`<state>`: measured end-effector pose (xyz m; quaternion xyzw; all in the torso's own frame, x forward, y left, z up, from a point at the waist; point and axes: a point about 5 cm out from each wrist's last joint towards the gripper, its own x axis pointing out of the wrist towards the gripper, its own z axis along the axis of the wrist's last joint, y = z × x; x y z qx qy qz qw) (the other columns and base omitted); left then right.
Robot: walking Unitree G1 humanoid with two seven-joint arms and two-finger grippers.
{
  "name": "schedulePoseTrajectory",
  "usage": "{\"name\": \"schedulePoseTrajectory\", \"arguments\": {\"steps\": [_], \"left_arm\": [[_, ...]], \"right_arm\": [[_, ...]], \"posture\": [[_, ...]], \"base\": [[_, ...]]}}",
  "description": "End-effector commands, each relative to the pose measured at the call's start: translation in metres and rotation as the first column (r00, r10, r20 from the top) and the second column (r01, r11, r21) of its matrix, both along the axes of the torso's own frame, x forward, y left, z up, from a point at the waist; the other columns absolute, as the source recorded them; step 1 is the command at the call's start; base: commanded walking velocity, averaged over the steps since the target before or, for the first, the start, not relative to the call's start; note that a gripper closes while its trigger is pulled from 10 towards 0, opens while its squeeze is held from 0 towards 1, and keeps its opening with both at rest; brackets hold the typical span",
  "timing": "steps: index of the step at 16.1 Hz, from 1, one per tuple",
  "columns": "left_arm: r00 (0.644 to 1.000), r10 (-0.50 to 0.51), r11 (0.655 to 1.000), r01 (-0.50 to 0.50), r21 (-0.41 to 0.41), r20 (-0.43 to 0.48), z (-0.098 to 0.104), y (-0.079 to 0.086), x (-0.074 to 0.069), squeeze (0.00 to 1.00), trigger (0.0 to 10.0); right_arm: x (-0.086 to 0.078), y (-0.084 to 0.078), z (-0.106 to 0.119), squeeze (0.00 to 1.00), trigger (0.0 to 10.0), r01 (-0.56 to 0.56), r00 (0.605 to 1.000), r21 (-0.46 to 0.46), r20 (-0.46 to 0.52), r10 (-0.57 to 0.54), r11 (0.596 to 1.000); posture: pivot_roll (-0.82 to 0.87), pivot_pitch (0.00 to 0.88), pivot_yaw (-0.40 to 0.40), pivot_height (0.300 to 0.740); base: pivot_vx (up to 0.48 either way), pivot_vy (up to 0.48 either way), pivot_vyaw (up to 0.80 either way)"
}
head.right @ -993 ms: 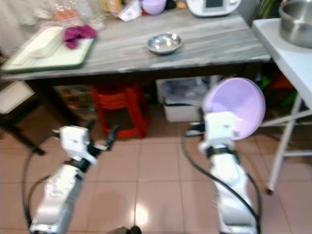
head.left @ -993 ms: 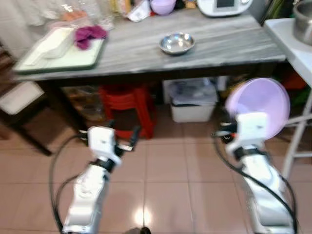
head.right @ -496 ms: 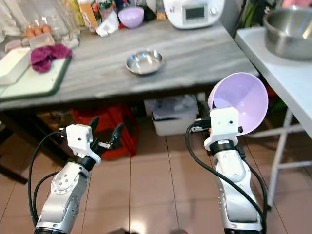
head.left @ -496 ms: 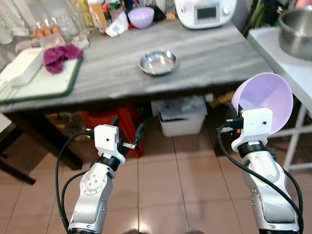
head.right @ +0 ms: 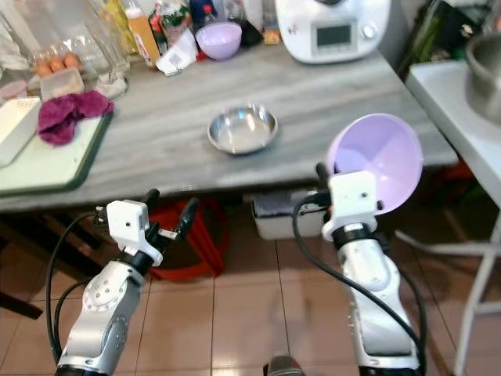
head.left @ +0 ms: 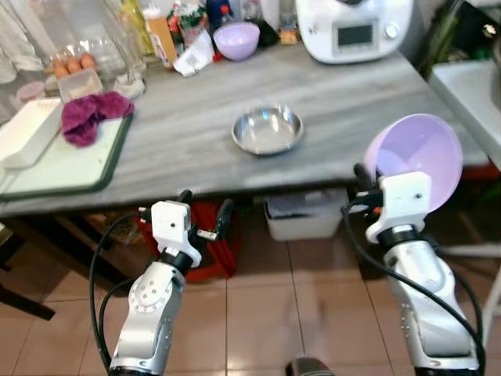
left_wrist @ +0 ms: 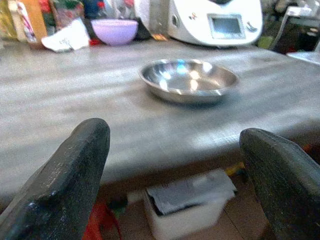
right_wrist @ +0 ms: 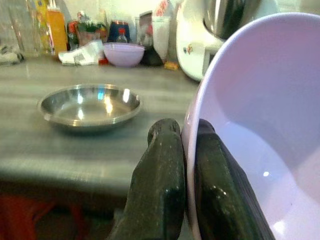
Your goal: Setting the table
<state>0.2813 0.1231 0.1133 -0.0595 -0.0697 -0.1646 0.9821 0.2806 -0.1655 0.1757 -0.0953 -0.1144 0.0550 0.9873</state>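
R gripper (right_wrist: 182,165) clamped tight, raised; L gripper (head.left: 205,213) fingers spread, lower.

- The tabletop (head.left: 188,149) is grey with a streaked, stone-like pattern and a dark frame below.
- The floor (head.left: 258,313) has reddish-pink tiles, and they shine a little.
- Under the tabletop stand a red plastic stool (head.left: 227,247) and a white storage box (head.left: 305,219).
- A white side table (head.left: 470,86) stands at the right.
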Motion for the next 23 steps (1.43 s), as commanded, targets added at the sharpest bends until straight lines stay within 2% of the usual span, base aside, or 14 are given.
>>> {"name": "schedulePoseTrajectory", "arguments": {"steps": [1,7,11,17,18,19,20,21,23], "left_arm": [[1.0,0.017,1.0,-0.017,0.017,-0.001,0.001,0.009,0.001,0.0,10.0],[1.0,-0.008,1.0,0.008,0.015,0.027,0.01,0.003,0.003,0.0,10.0],[0.998,-0.008,1.0,0.007,0.025,0.056,0.016,0.007,0.0,0.0,10.0],[0.998,-0.017,0.998,0.013,0.066,0.057,0.012,0.012,-0.01,0.0,10.0],[0.998,-0.043,0.994,0.037,0.106,0.056,0.01,0.014,-0.014,0.0,10.0],[0.997,-0.057,0.991,0.05,0.124,0.056,0.009,0.015,-0.016,0.0,10.0],[0.995,-0.083,0.988,0.075,0.137,0.053,0.008,0.015,-0.019,0.0,10.0],[0.993,-0.109,0.983,0.1,0.153,0.05,0.007,0.015,-0.021,0.0,10.0],[0.989,-0.144,0.974,0.135,0.182,0.04,0.005,0.017,-0.025,0.0,10.0]], "right_arm": [[-0.001,0.01,0.007,0.0,10.0,-0.036,0.999,0.017,0.033,0.036,0.999],[0.001,0.013,0.012,0.0,10.0,-0.043,0.998,0.021,0.051,0.042,0.999],[0.002,0.019,0.024,0.0,10.0,-0.074,0.994,0.003,0.081,0.074,0.997],[0.002,0.024,0.034,0.0,10.0,-0.097,0.989,-0.019,0.11,0.099,0.995],[0.003,0.025,0.035,0.0,10.0,-0.109,0.988,-0.022,0.111,0.111,0.994],[0.004,0.025,0.037,0.0,10.0,-0.122,0.986,-0.027,0.113,0.125,0.992],[0.005,0.026,0.038,0.0,10.0,-0.149,0.981,-0.069,0.112,0.156,0.986],[0.007,0.029,0.038,0.0,10.0,-0.193,0.973,-0.119,0.106,0.205,0.974],[0.012,0.036,0.039,0.0,10.0,-0.289,0.949,-0.158,0.079,0.304,0.944]], "posture": [[-0.19,0.148,0.1,0.74],[-0.18,0.145,0.1,0.74],[-0.18,0.15,0.089,0.74],[-0.17,0.152,0.087,0.74],[-0.17,0.155,0.09,0.74],[-0.17,0.155,0.091,0.74],[-0.17,0.157,0.091,0.74],[-0.17,0.161,0.092,0.74],[-0.16,0.171,0.091,0.74]], "base": [[0.48,0.0,0.0],[0.48,0.0,0.0],[0.0,0.0,0.0],[0.0,0.0,0.0],[0.0,0.0,0.0],[0.0,0.0,0.0],[0.0,0.0,0.0],[0.0,0.0,0.0],[0.0,0.0,0.0]]}}
